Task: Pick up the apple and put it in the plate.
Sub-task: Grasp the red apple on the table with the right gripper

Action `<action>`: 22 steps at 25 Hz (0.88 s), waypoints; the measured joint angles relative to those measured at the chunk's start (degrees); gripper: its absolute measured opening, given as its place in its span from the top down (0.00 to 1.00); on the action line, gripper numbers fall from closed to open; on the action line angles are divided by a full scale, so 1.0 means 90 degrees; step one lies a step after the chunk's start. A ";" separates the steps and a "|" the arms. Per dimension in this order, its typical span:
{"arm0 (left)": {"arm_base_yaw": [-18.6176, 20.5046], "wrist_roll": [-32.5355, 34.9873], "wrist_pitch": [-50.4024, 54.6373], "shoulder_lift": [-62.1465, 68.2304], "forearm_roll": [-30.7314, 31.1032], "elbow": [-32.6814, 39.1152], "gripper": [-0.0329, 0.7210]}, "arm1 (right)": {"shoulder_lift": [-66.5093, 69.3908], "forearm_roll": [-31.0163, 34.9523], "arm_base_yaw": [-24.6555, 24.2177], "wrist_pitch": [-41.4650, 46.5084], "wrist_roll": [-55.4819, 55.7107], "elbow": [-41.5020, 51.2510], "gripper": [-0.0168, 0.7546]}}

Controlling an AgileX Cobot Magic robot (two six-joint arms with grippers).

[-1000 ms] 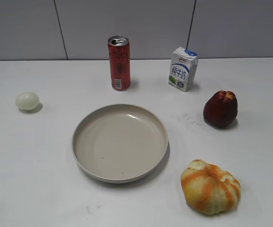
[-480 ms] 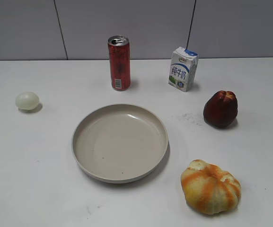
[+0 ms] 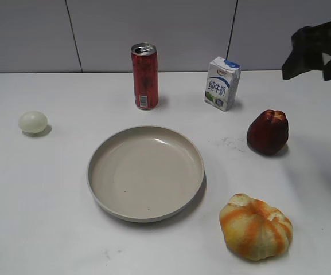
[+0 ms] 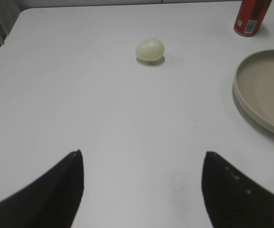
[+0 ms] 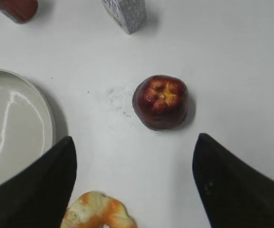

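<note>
The dark red apple (image 3: 267, 132) stands upright on the white table at the right, clear of everything. In the right wrist view the apple (image 5: 160, 101) lies ahead of my right gripper (image 5: 135, 137), which is open and empty above the table. In the exterior view the right gripper (image 3: 310, 63) hangs high at the upper right, above and to the right of the apple. The beige plate (image 3: 145, 216) sits empty at the table's middle; its rim shows in the right wrist view (image 5: 49, 114). My left gripper (image 4: 142, 152) is open and empty over bare table, left of the plate (image 4: 239, 95).
A red can (image 3: 144, 76) and a milk carton (image 3: 221, 83) stand behind the plate. An orange-and-white pumpkin-like fruit (image 3: 256, 226) lies at the front right, close below the apple. A pale green-white ball (image 3: 33, 122) sits at the left.
My right gripper has come into the exterior view at the upper right. The apple, plate and other objects have not moved.
</note>
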 joint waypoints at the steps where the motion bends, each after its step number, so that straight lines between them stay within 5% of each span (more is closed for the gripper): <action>1: 0.0000 0.0000 0.0000 0.0000 0.0000 0.0000 0.18 | 0.0376 0.0000 0.0000 0.0129 0.0061 -0.0216 0.24; 10: 0.0000 0.0000 0.0000 0.0000 0.0000 0.0000 0.18 | 0.3018 -0.0455 -0.0006 0.1369 0.0784 -0.2259 0.19; 22: 0.0000 0.0000 0.0000 0.0000 0.0000 0.0000 0.18 | 0.3994 -0.0691 -0.0017 0.1601 0.1120 -0.2596 0.23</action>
